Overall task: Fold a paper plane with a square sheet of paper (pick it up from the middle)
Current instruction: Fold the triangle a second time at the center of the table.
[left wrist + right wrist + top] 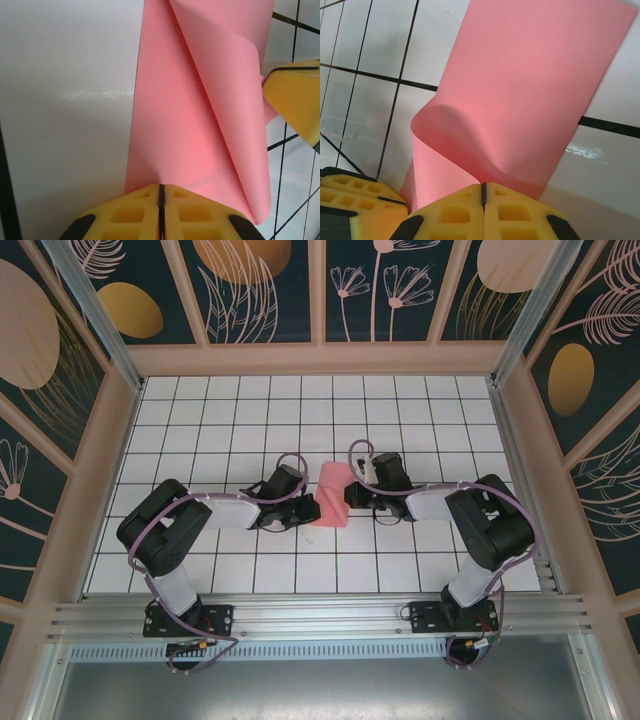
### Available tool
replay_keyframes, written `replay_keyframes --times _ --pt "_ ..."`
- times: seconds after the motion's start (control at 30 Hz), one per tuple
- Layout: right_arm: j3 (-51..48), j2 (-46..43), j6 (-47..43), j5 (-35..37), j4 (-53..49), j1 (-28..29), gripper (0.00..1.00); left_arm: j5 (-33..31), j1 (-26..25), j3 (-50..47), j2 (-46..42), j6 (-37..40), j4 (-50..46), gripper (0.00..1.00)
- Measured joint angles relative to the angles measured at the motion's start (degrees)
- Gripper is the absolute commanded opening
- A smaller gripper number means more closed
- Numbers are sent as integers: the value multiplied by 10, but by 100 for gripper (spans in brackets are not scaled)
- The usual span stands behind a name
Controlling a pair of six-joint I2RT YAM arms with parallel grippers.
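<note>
Pink and thin, the square sheet of paper (331, 495) is about in the middle of the table (250, 410), a little closer to the near edge than to the far edge. It is plain, with no marks on it, and it is not flat. Seen from the left wrist, one side curls over in a big soft roll. A long slanted line runs down where that side laps over the rest. Seen from the right wrist, the paper has a round bump close to the fingers, then goes up smooth to a straight top edge.

The left gripper (305, 510) reaches in from the left side of the table. Its yellow fingers (130, 215) are almost together with just a thin dark line between them, and they are at one edge of the paper. The right gripper (352, 502) reaches in from the right side. Its fingers are pressed together, and they pinch the other edge. The two grippers are very near each other, with the paper between them.

The table is white with dark lines that make squares.
</note>
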Motion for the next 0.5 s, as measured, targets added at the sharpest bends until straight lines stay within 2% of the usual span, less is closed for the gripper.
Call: replay_keyframes --times 0.5 --pt "9 11 -10 -12 -16 0 0 -3 0 7 1 0 -9 14"
